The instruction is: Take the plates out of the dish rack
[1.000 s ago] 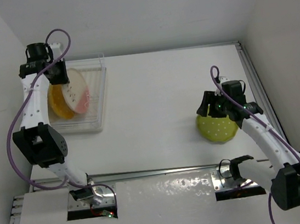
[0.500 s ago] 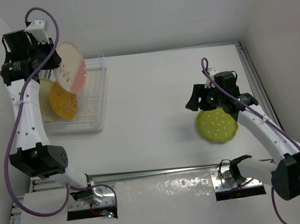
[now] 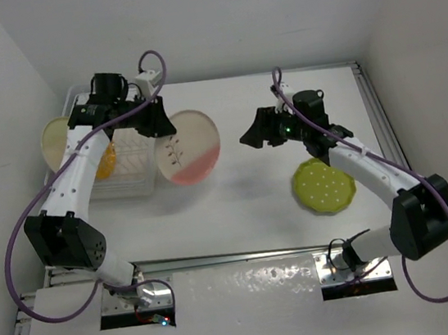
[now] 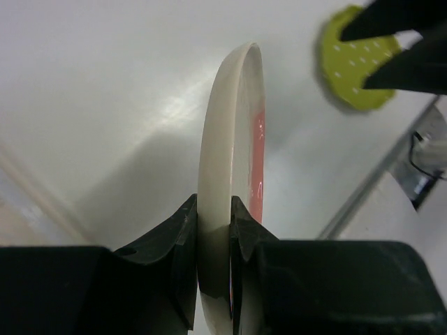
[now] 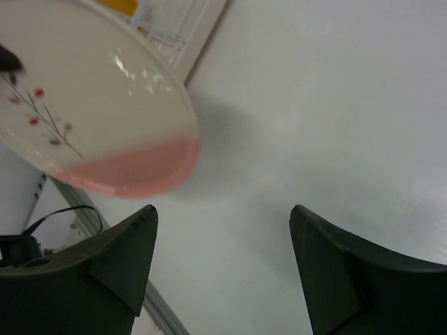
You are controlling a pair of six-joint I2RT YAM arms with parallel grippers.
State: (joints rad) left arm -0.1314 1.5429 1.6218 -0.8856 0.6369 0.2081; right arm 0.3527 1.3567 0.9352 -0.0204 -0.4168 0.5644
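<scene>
Left gripper, clamped on white-and-pink plate, has carried it out to 3 o'clock of dish rack; right gripper, wide open, empty, approaches: handover likely.

Flat white table is carrying two things directly. The clear dish rack is sitting toward the far left. A green dotted plate is lying flat well right of the rack, nearer the front edge, not touching it.
</scene>
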